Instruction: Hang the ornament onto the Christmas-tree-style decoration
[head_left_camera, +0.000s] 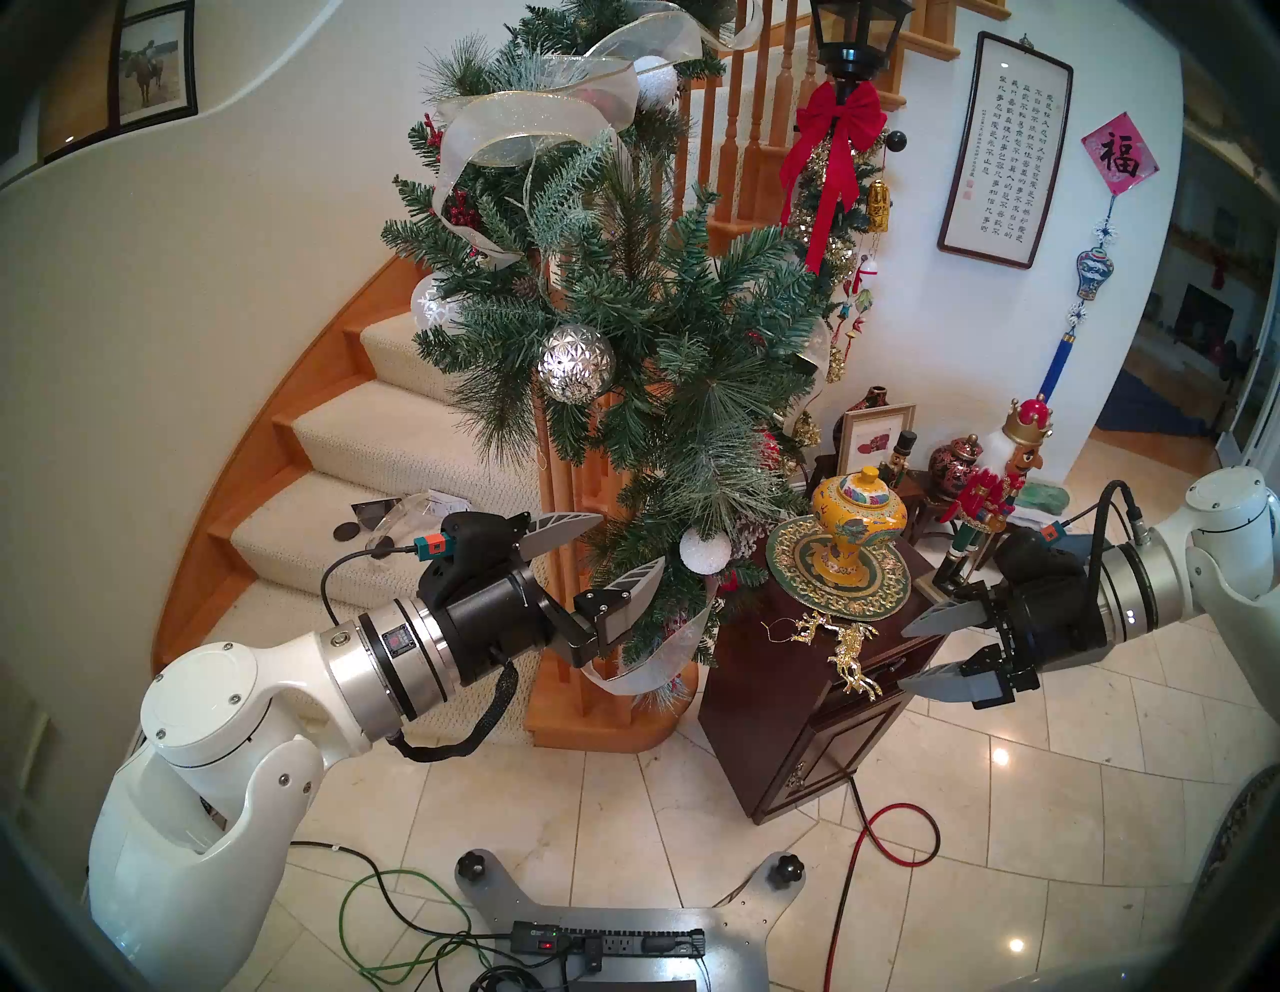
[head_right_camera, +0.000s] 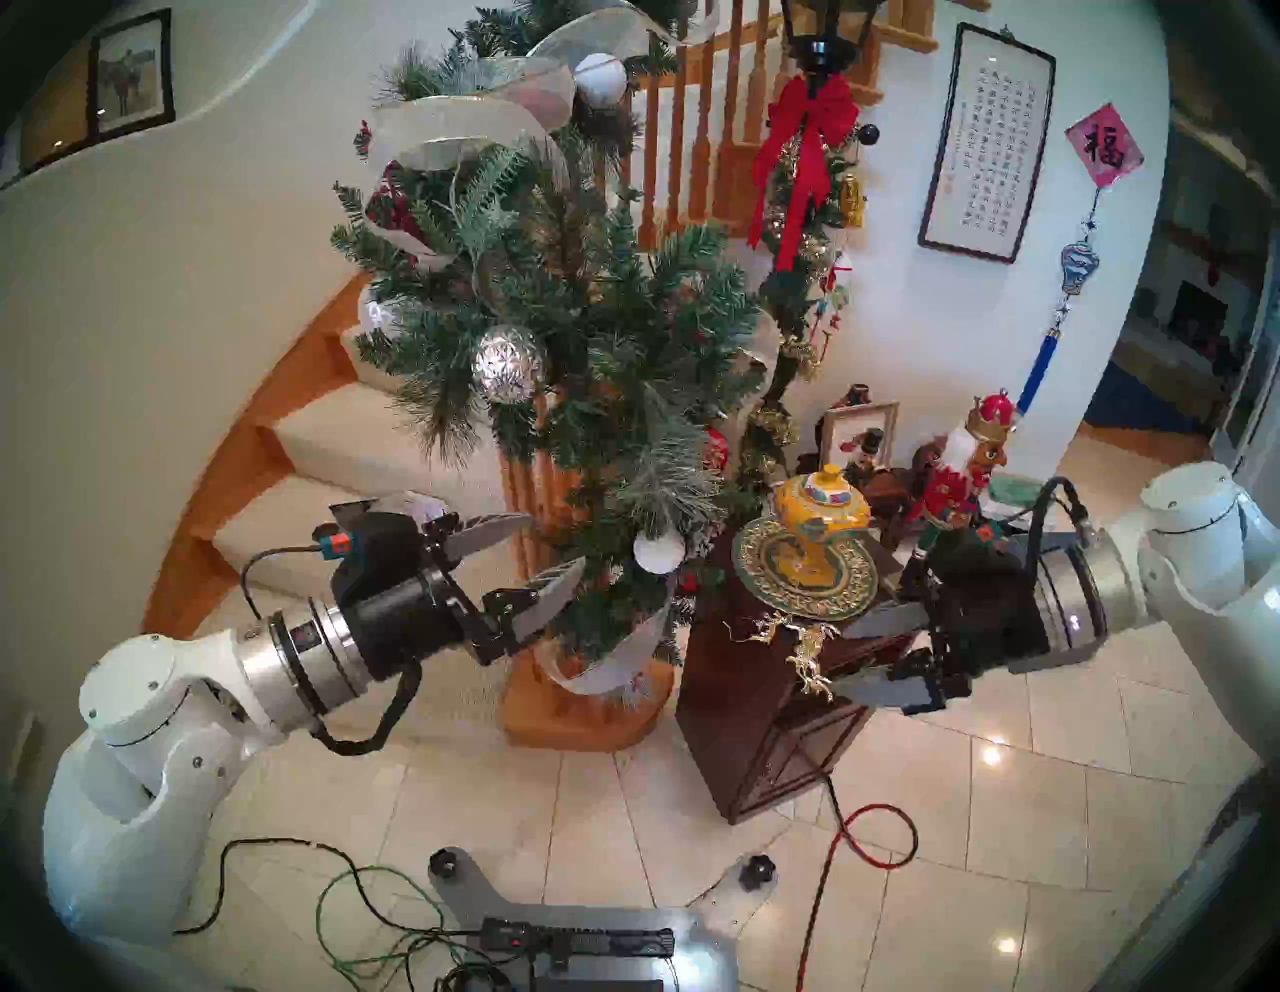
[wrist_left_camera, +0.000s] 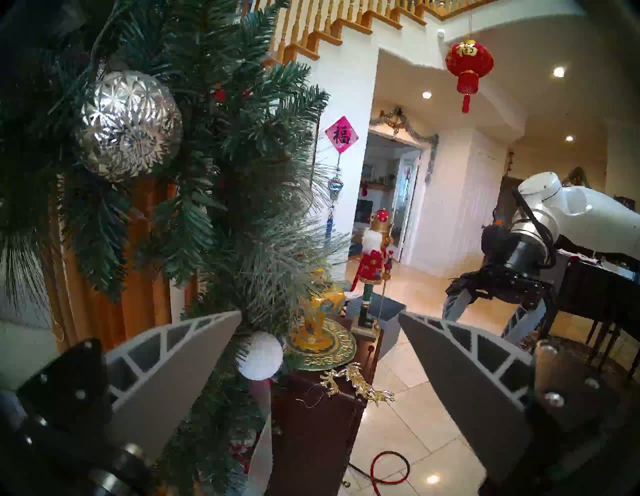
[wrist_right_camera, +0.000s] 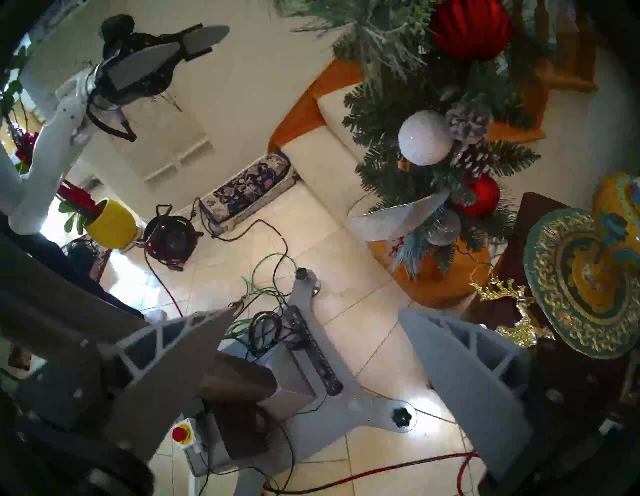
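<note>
The gold reindeer ornament (head_left_camera: 841, 641) lies draped over the near edge of a dark wooden cabinet (head_left_camera: 817, 748), part on the top and part hanging down the front, with its thin string loop trailing to the left. No gripper touches it. Just behind it on the cabinet top sits a round green-and-gold mat (head_left_camera: 893, 596) carrying a yellow lidded jar (head_left_camera: 859, 519), and farther right stands a red nutcracker figure (head_left_camera: 997, 485).

To the left of the cabinet, the big green pine garland (head_left_camera: 623, 312) hangs down a wooden stair post, wound with sheer ribbon (head_left_camera: 526, 131). A faceted silver ball (head_left_camera: 576, 362) hangs mid-height and a white snowy ball (head_left_camera: 705, 549) low on the right, close to the jar.

The right gripper (head_left_camera: 921, 654) hovers just right of the ornament, its two fingers spread wide and empty. The left gripper (head_left_camera: 623, 554) is held level by the garland's lower boughs, fingers also wide apart with nothing between them but needles brushing close.

A red cable (head_left_camera: 893, 831) loops on the tiled floor below the cabinet.
</note>
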